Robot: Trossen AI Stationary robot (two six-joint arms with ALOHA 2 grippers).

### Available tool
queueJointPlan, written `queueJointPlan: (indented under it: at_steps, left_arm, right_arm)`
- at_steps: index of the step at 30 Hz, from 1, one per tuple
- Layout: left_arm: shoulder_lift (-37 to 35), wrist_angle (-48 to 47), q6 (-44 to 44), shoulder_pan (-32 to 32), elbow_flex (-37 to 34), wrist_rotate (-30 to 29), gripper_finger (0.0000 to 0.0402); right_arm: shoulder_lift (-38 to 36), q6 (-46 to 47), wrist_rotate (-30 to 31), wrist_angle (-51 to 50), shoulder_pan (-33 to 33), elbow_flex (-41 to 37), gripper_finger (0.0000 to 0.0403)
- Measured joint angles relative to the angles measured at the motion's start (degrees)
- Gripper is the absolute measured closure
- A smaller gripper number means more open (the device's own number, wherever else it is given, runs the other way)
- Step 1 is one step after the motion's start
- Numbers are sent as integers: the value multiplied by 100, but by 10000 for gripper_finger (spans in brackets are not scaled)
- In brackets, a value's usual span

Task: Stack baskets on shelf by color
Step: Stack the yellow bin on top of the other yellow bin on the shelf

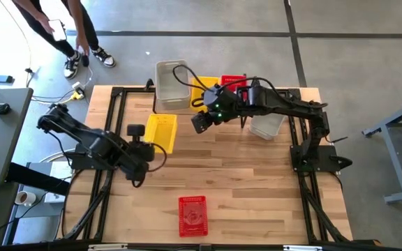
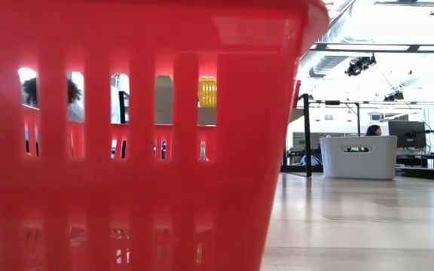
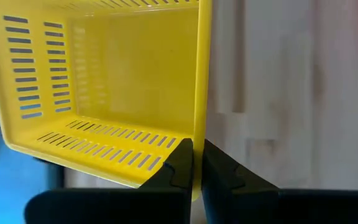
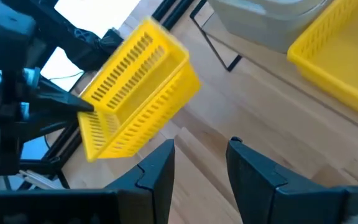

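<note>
Clamped on the rim of a yellow basket (image 3: pixel 104 81), the left gripper (image 3: pixel 193 163) has its two dark fingers pressed together on the basket's wall, and it carries the basket clear of the table (image 1: pixel 257 188), over the left part of the top. From above, this yellow basket (image 1: pixel 160 130) shows beside the left arm, tilted, with its slotted sides plain to see. The right gripper (image 4: pixel 201 163) stands with its fingers apart and nothing between them, above the bare wood near the middle of the table, facing the raised yellow basket (image 4: pixel 135 87). Along the far edge, a pale grey basket (image 1: pixel 171 85) sits with a second yellow basket (image 1: pixel 202 92) just beside it, partly under the right arm, and a red basket (image 1: pixel 232 80) behind. Another grey basket (image 1: pixel 267 125) lies under the right arm. A lone red basket (image 1: pixel 192 215) rests near the front edge, filling most of the low view (image 2: pixel 126 135).
</note>
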Motion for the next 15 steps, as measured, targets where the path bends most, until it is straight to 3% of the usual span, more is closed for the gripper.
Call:
queueJointPlan:
  at_steps: [3, 15]
  left_arm:
    - [169, -1, -2, -25, 0, -345, 397]
    - [720, 5, 117, -68, -2, -520, 397]
  right_arm:
    - [83, 157, 13, 2, 41, -2, 273]
    - [555, 782, -76, 319, 62, -2, 273]
